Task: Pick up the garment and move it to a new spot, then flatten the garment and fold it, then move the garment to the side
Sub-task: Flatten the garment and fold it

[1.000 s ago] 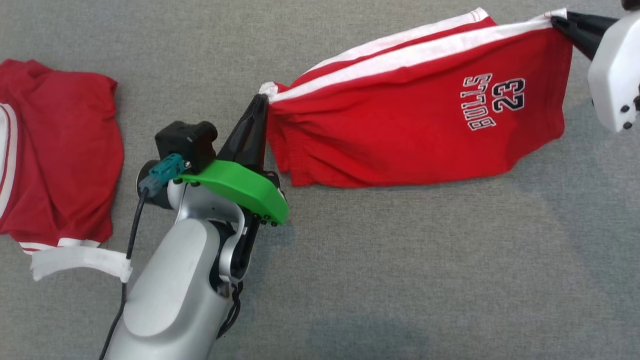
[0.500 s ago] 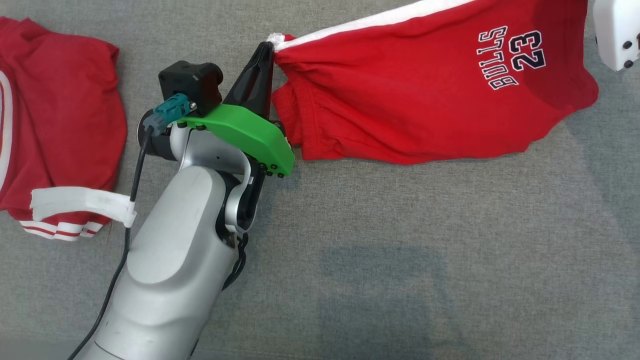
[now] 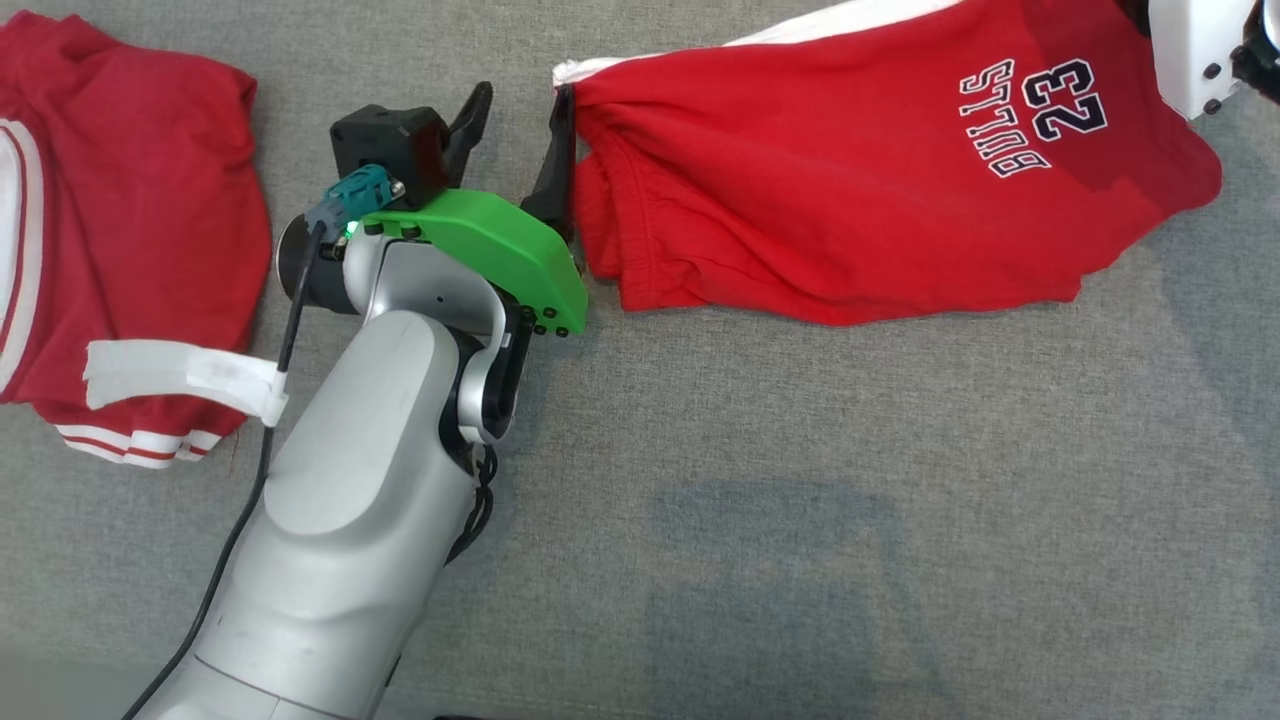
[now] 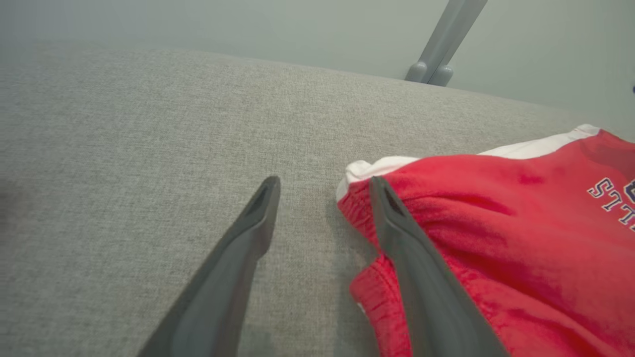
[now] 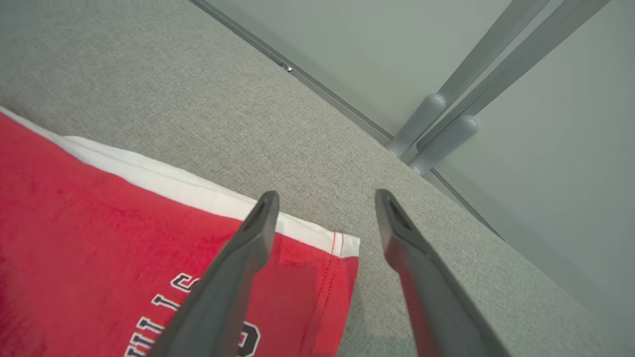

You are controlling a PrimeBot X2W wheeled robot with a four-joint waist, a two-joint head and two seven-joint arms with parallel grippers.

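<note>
The garment is a pair of red shorts with a white side stripe and "BULLS 23" lettering, lying on the grey cloth surface at the upper right of the head view. My left gripper stands open at its left corner, one finger against the cloth edge, the white corner lying free. My right gripper is open above the shorts' other corner, holding nothing. In the head view its white housing sits at the top right edge.
A second red garment with white trim lies at the left edge. A white strap hangs off my left arm's cable. Grey metal legs and a pale wall stand beyond the surface's far edge.
Both grippers have opened and let go of the shorts, which now lie on the surface. The head camera's picture has shifted a little.
</note>
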